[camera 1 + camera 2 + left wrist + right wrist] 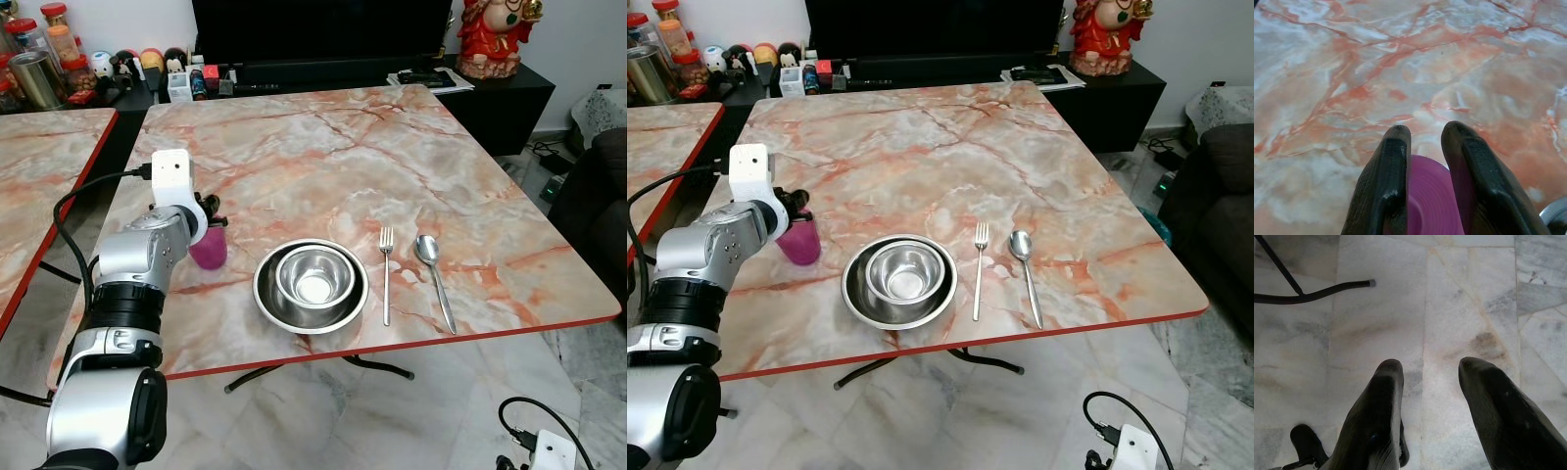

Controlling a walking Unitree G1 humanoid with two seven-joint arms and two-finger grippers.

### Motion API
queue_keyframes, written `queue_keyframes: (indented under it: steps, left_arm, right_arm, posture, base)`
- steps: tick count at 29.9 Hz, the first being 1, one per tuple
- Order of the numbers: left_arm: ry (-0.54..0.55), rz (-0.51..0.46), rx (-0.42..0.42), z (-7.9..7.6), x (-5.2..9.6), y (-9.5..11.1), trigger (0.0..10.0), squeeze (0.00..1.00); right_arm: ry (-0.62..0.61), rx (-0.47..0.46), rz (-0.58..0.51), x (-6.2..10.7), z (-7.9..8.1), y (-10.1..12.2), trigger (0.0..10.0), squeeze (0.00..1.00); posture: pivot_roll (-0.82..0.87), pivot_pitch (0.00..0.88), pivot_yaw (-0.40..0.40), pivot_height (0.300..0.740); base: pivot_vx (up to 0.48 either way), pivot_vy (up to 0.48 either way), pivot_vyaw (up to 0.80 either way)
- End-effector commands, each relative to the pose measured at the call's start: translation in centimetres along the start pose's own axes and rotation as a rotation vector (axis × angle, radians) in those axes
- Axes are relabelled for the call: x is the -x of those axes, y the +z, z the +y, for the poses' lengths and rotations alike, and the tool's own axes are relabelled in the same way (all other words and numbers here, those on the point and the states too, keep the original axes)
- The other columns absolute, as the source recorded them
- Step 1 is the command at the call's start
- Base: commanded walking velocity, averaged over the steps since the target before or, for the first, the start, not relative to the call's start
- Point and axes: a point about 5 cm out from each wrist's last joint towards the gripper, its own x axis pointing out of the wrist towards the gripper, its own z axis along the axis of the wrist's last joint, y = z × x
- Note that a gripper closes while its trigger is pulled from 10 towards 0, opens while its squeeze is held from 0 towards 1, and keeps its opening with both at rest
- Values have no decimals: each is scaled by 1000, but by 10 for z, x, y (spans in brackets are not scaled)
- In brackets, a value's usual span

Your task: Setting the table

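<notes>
The left gripper [1425,147] is pinching the pink cup [209,247] left of the steel bowls [312,284]; it should be releasing it upright. The right gripper [1430,382] is hanging with spread fingers.

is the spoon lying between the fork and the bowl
No, the fork lies between the bowl and the spoon.

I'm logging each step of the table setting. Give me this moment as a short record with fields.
surface: marble-pattern table
place setting: small steel bowl nested in larger steel bowl; fork, then spoon, to their right
cup: purple cup, left of the bowls
left hand: fingers astride the cup's rim
right hand: open, idle above the floor
</notes>
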Motion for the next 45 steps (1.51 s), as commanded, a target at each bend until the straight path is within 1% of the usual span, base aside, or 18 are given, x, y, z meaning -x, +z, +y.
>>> queue_keyframes:
  steps: [1, 9, 16, 17, 18, 20, 22, 23, 24, 27, 30, 34, 36, 37, 40, 43, 44, 45]
  left_arm:
    - [-16, -15, 1, -3, 1, 1, 10000, 0]
    - [-19, -10, -3, -1, 2, -2, 10000, 0]
    - [58, -298, -17, 12, 12, 21, 10000, 0]
    - [121, -362, -29, 22, 17, 24, 10000, 0]
    - [121, -362, -29, 22, 17, 24, 10000, 0]
    - [277, -392, -166, 46, 29, 16, 10000, 0]
    - [333, -395, -216, 57, 35, 11, 10000, 0]
    - [379, -384, -221, 67, 40, 6, 10000, 0]
    - [379, -384, -221, 67, 40, 6, 10000, 0]
    - [465, -382, -238, 86, 51, -3, 10000, 0]
    - [484, -400, -255, 90, 53, -5, 10000, 0]
    - [700, -310, -452, 131, 81, -42, 10000, 0]
    - [751, -262, -463, 140, 87, -55, 10000, 0]
    - [803, -195, -470, 150, 93, -74, 10000, 0]
    - [833, -139, -478, 157, 97, -88, 10000, 0]
    - [876, -37, -469, 167, 105, -116, 10000, 0]
    - [905, 34, -448, 174, 111, -134, 10000, 0]
    - [905, 34, -448, 174, 111, -134, 10000, 0]
  right_arm:
    - [-5, 7, 9, 0, -1, -1, 10000, 0]
    - [-4, 10, 10, 0, -1, -1, 10000, 0]
    - [-11, -15, -14, 0, -1, 1, 10000, 0]
    - [-15, -31, -26, 0, -1, 1, 10000, 0]
    - [-15, -31, -26, 0, -1, 1, 10000, 0]
    - [-21, -40, -43, 0, -1, 2, 10000, 0]
    - [-24, -38, -44, 0, -1, 2, 10000, 0]
    - [-26, -37, -45, 0, -1, 2, 10000, 0]
    - [-26, -37, -45, 0, -1, 2, 10000, 0]
    - [-29, -37, -48, 0, -1, 2, 10000, 0]
    - [-30, -37, -50, 0, -1, 2, 10000, 0]
    - [-33, -39, -51, 1, 0, 2, 10000, 0]
    - [-32, -39, -51, 0, 0, 1, 10000, 0]
    - [-32, -39, -51, 0, 1, 1, 10000, 0]
    - [-33, -40, -51, 0, 1, 1, 10000, 0]
    - [-33, -41, -52, 0, 2, 1, 10000, 0]
    - [-34, -42, -53, 0, 2, 1, 10000, 0]
    - [-34, -42, -53, 0, 2, 1, 10000, 0]
  posture:
    - [55, 37, 4, 736]
    - [58, 38, 1, 736]
    - [53, 33, 2, 736]
    - [53, 32, 2, 736]
    - [53, 32, 2, 736]
    - [54, 30, 1, 736]
    - [54, 30, 1, 736]
    - [54, 30, 1, 736]
    - [54, 30, 1, 736]
    - [66, 30, 2, 736]
    - [66, 30, 2, 736]
    - [74, 28, 9, 736]
    - [74, 28, 10, 736]
    - [73, 23, 13, 736]
    - [73, 23, 13, 736]
    - [73, 18, 15, 736]
    - [73, 18, 15, 736]
    - [73, 18, 15, 736]
  base:
    - [0, 0, 0]
    - [0, 0, 0]
    - [0, 0, 0]
    - [0, 0, 0]
    - [0, 0, 0]
    - [0, 0, 0]
    - [0, 0, 0]
    - [0, 0, 0]
    - [0, 0, 0]
    - [0, 0, 0]
    - [0, 0, 0]
    - [0, 0, 0]
    - [0, 0, 0]
    - [0, 0, 0]
    - [0, 0, 0]
    - [0, 0, 0]
    - [0, 0, 0]
    - [0, 0, 0]
